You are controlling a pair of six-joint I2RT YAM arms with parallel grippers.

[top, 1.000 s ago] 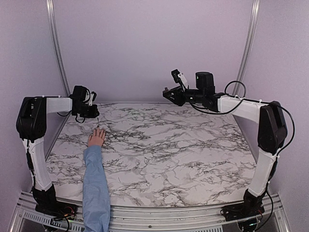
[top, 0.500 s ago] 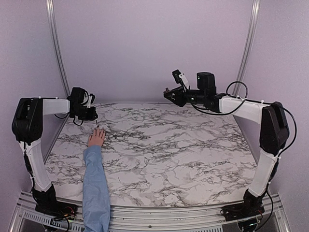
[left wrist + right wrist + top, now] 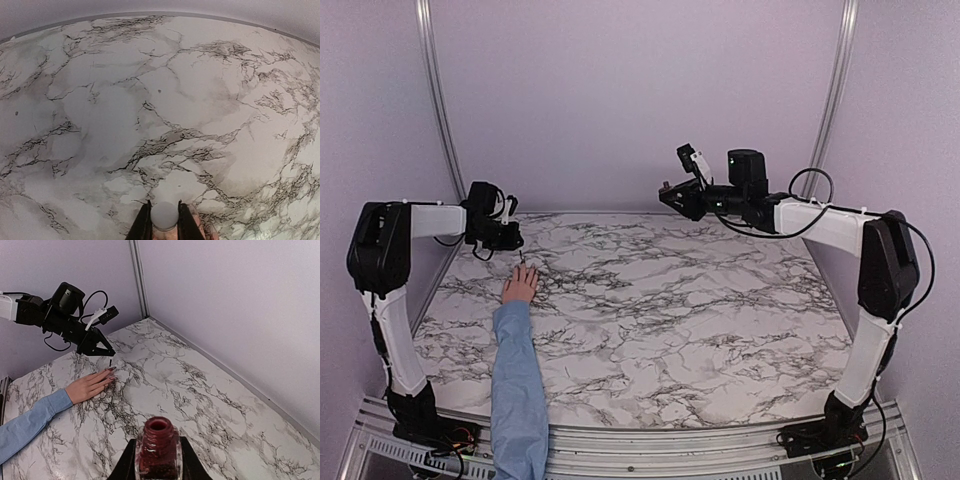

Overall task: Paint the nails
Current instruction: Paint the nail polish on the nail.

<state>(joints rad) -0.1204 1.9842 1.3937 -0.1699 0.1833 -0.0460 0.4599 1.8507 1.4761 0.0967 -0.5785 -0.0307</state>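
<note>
Left hand (image 3: 105, 351) pinches white-capped brush (image 3: 164, 215), tip just above the nails (image 3: 111, 369) of person's fingers (image 3: 100, 378) flat on tabletop (image 3: 670, 300). Right hand (image 3: 667, 193), well apart, pinches 1 open red polish bottle (image 3: 158, 445).

Tiny dark-tipped nails (image 3: 110, 369), facing up

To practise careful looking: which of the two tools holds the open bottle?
The right tool grips the open red bottle. The left tool instead pinches a white cap, its brush just above the hand.
</note>
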